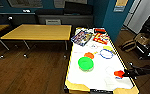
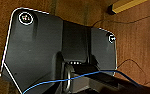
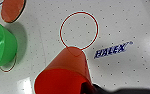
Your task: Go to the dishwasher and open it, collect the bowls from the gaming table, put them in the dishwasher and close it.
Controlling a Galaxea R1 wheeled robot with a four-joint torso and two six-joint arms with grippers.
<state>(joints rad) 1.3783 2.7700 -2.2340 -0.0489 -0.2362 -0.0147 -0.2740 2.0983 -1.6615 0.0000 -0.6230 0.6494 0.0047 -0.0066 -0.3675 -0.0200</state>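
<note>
The right pincer point(image 1: 123, 73) reached in over the near right edge of the gaming desk point(image 1: 96, 80) and pinched the rim of a red-orange bowl point(image 3: 63, 75); in the right wrist view the dark fingers closed on the rim while the bowl hung tilted, mouth toward the camera, above the white dotted top. Judged step: collecting bowls. To do it well, the lift should have gone straight up until the bowl stood clear of the yellow rim, since a one-sided rim pinch on a light plastic bowl could let it swing or slip. From the held bowl, the green bowl point(image 1: 85, 63) stood at about 10 o'clock in the head view, a flat orange disc point(image 1: 89, 55) beyond it, and a flat blue ring point(image 1: 106, 53) at about 11 o'clock. Game boxes point(image 1: 81, 37) lay at the far end. Left pincer state: could not tell.
</note>
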